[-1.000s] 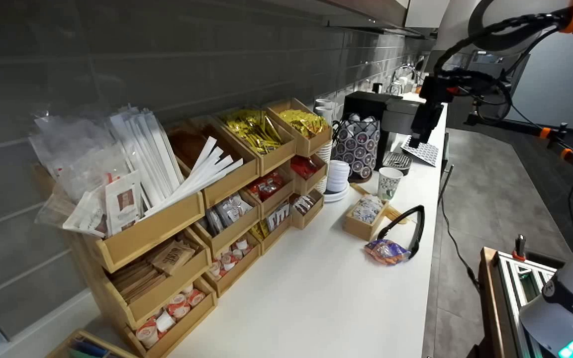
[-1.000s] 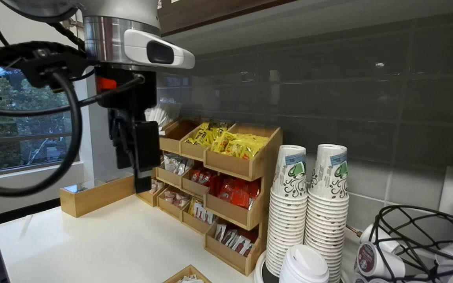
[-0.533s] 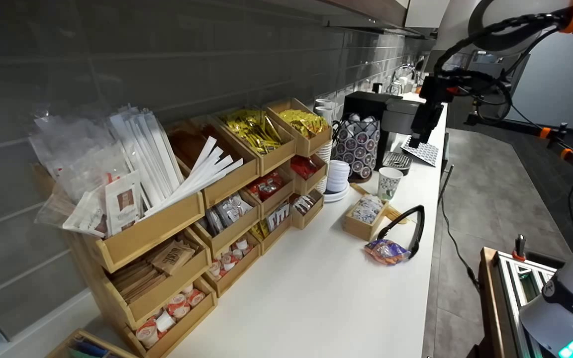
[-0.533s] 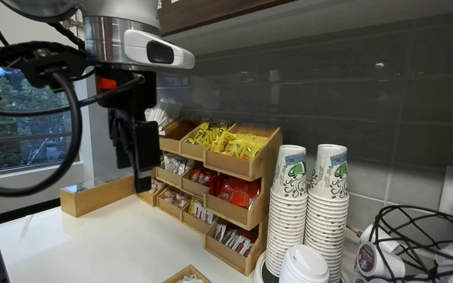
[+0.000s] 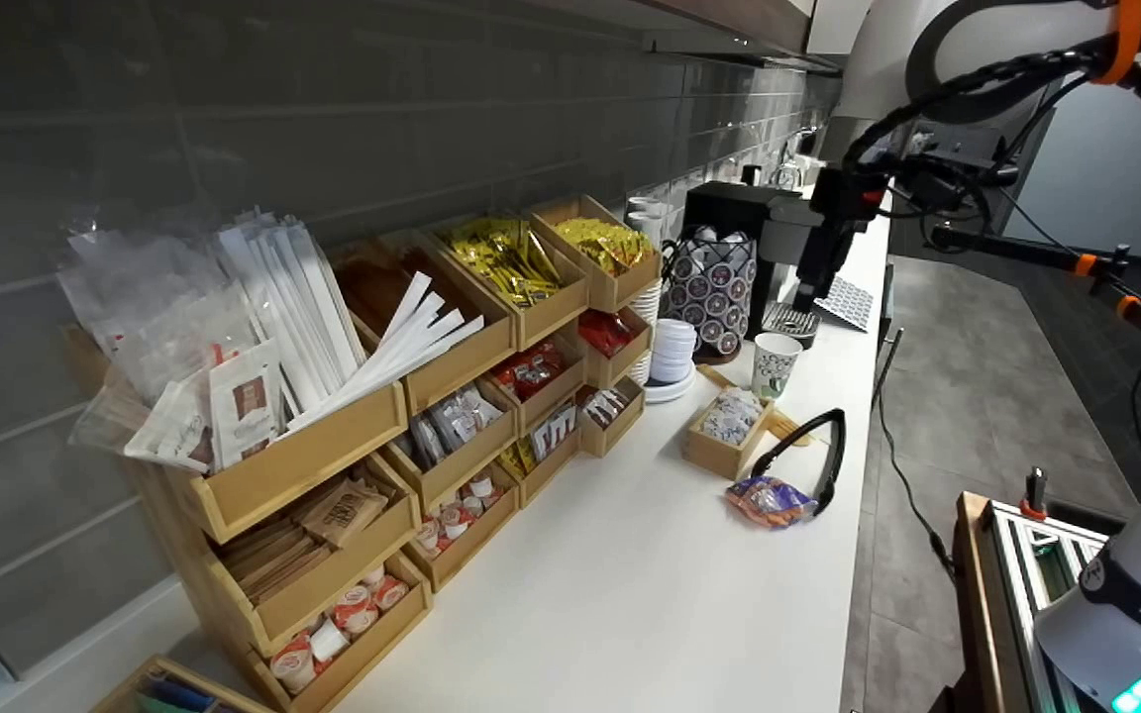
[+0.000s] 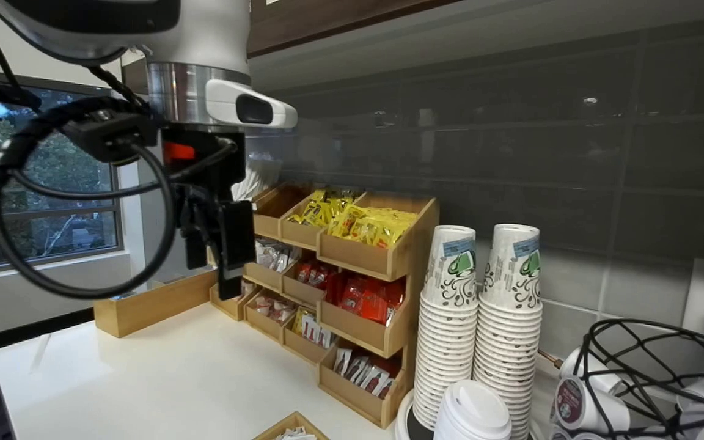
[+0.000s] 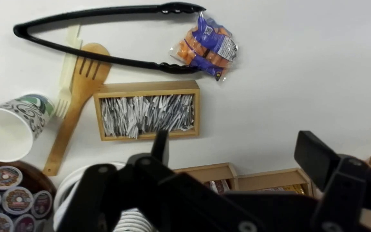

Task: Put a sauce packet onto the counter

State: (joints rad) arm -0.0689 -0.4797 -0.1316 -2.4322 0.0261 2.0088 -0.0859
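Note:
Small sachets, dark with paler patches, lie in the lowest bin at the cup end of the wooden rack. They show in both exterior views as sauce packets (image 5: 604, 405) (image 6: 364, 374) and partly in the wrist view (image 7: 219, 186), behind my gripper. I cannot tell a single one apart. The white counter (image 5: 650, 614) (image 6: 162, 385) (image 7: 285, 96) runs in front of the rack. My gripper (image 7: 237, 148) is open, with nothing between its fingertips. It hangs above the counter in both exterior views (image 5: 806, 292) (image 6: 223, 275), apart from the rack.
The tiered rack (image 5: 298, 436) (image 6: 352, 255) stands against the wall. A small wooden box of packets (image 7: 196, 112), black tongs (image 7: 108, 59), a carrot bag (image 7: 208, 48), a wooden spatula (image 7: 64, 138) and a paper cup (image 7: 6, 133) stand or lie nearby. Cup stacks (image 6: 447, 354) stand at one end of the rack.
My gripper has moved toward the wall and rack side and a little lower since half a second ago. It was still before that. The objects have not moved.

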